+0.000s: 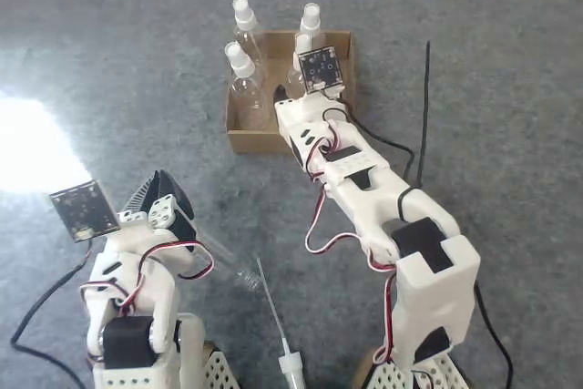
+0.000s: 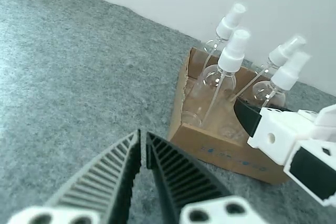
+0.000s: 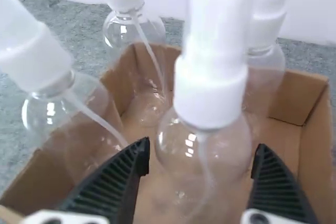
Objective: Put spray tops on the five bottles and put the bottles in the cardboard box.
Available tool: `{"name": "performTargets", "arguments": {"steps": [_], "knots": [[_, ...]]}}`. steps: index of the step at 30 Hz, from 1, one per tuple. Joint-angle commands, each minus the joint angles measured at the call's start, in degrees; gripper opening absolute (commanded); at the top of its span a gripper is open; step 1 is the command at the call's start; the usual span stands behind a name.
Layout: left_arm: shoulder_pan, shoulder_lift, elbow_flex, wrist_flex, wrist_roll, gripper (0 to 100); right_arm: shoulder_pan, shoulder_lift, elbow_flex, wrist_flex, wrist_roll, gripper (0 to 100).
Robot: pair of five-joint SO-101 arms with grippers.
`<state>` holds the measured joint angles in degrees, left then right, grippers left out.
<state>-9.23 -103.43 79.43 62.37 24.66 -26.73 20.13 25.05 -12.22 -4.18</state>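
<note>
Worktop (image 1: 492, 88): you are working on a grey, felt-like mat with a coarse nap.
Box: the brown open-topped cardboard box (image 1: 239, 140) (image 2: 220, 145) (image 3: 310, 103) sits at the far middle of the worktop.
Bottles in the box: four clear, round-shouldered plastic bottles with white spray tops stand upright inside. These are the near-left bottle (image 1: 246, 88) (image 3: 58, 103), the far-left bottle (image 1: 248, 29) (image 3: 126, 24), the far-right bottle (image 1: 310, 25) (image 3: 265, 61) and the near-right bottle (image 1: 299, 66) (image 3: 202, 145). Thin dip tubes show through their walls.
Right arm (image 1: 364, 179): it stretches from the near right to the box. Its jaws are released, and the black ribbed fingers (image 3: 118, 182) sit either side of the near-right bottle with a gap on each side.
Left arm (image 1: 137, 261): it is at the near left, well apart from the box. Its ribbed black jaws are clenched on nothing.
Fifth bottle (image 1: 232, 266): clear and bare-necked, it lies on its side just right of your left arm.
Loose spray top (image 1: 288, 362): it lies at the near edge, between the arms. It has a white head, and its thin tube points to the far side.
</note>
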Motion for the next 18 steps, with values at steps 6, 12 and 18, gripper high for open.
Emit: {"name": "performTargets", "arguments": {"steps": [6, 12, 18], "knots": [[0.0, -1.05, -0.57, -0.18, -0.44, 1, -0.92, -7.69, 2.46, 0.13, 0.09, 27.2], [0.0, -1.05, -0.57, -0.18, -0.44, 1, -0.75, -11.21, 6.24, 0.13, 0.09, 27.2], [-0.18, -1.05, -0.57, -0.18, -0.44, 1, -0.92, -14.9, 10.37, 0.04, 0.09, 27.2]]}}
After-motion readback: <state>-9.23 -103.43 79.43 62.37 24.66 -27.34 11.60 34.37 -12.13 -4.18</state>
